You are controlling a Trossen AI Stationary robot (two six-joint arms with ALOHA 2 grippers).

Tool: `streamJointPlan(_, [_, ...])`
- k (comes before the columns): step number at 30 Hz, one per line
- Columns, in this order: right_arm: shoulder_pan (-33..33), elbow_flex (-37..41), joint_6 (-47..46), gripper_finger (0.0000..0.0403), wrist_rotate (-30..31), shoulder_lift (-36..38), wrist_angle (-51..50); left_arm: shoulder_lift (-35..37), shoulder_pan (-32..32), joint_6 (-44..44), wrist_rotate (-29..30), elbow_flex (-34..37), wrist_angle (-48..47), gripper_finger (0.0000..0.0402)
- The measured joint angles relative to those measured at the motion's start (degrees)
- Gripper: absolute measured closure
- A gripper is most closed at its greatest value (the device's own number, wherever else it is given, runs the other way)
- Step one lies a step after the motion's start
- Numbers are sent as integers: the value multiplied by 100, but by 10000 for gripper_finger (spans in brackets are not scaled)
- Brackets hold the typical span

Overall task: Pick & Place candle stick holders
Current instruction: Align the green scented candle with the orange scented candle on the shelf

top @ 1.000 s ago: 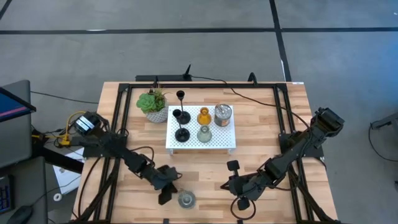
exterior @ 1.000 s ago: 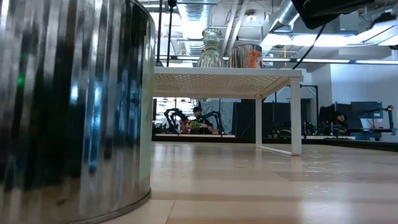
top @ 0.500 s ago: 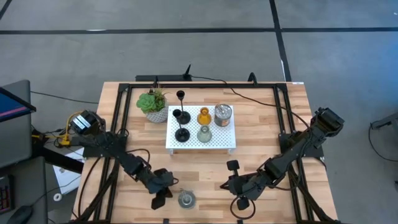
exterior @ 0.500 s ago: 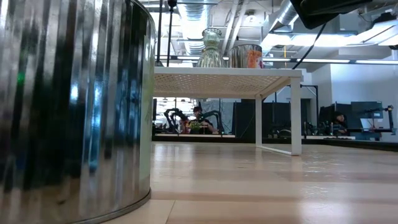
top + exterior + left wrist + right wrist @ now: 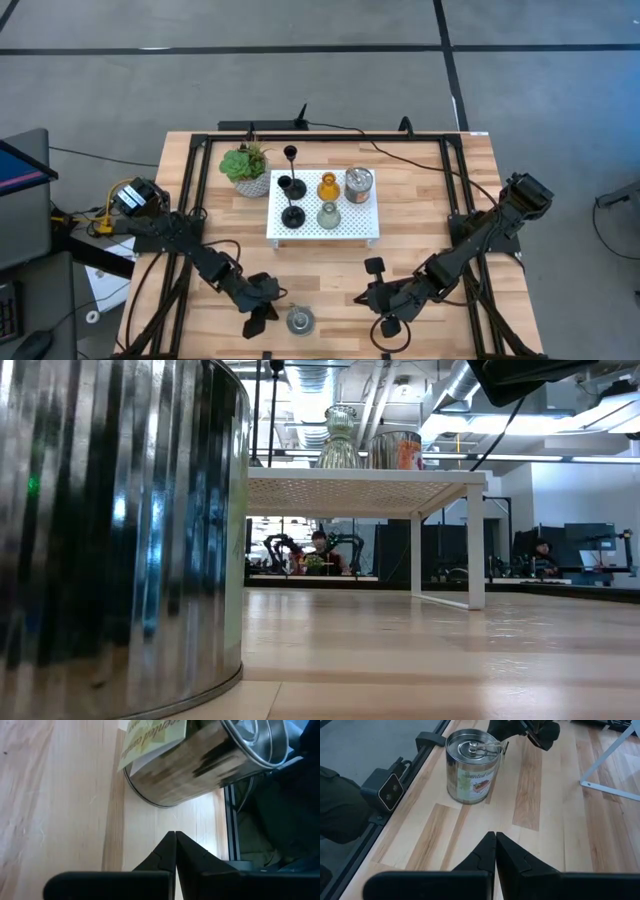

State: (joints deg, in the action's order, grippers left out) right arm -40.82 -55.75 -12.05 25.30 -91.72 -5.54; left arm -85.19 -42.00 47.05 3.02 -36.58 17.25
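- Left gripper [image 5: 259,318] low over the front of the wooden surface [image 5: 420,235], fingers [image 5: 167,851] pressed together, nothing between them.
- Just beside that gripper, apart from it: a silvery tin cup [image 5: 299,320] standing upright near the front edge of the surface, paper label on its side, metal lid visible on top in the right wrist view.
- Same cup filling the near side of the low view as a ribbed metal wall [image 5: 120,530].
- Right gripper [image 5: 372,298] well above the front of the surface, on the other side of the cup and well apart from it, fingers [image 5: 490,852] closed tight, empty.
- On the white perforated platform [image 5: 350,228] at the middle of the surface: two black thin-stemmed holders [image 5: 286,187] [image 5: 292,215] along its left side, an amber glass holder [image 5: 328,187] with a pale green holder [image 5: 328,216] in front of it, and a second silvery cup [image 5: 358,185] toward the right.
- Green potted plant [image 5: 246,168] to the left of the platform, on the surface.
- All holders upright.
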Motion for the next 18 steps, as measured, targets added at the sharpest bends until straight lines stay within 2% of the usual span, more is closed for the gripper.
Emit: streamJointPlan(18, [0, 0, 0, 400, 0, 0, 0, -4, 0, -7, 35, -1, 79, 399])
